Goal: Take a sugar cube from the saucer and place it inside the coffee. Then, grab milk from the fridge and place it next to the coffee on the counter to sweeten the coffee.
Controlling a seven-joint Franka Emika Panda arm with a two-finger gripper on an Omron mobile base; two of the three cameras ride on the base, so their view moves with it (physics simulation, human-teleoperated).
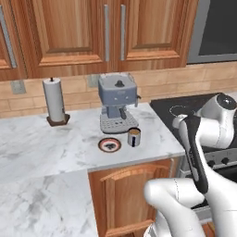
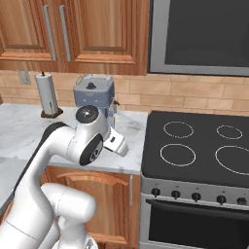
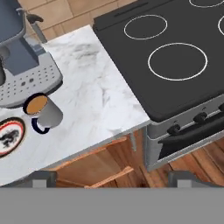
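Wide-open, empty tool (image 3: 109, 177) hangs above grey coffee (image 3: 43, 112) mug beside red-rimmed saucer (image 3: 8, 136).

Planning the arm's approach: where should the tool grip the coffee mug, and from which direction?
Grip the coffee mug across its round body, coming from above or the stove side. It stands upright, the handle faces the counter's front edge, the saucer sits close left, and the espresso machine crowds behind.
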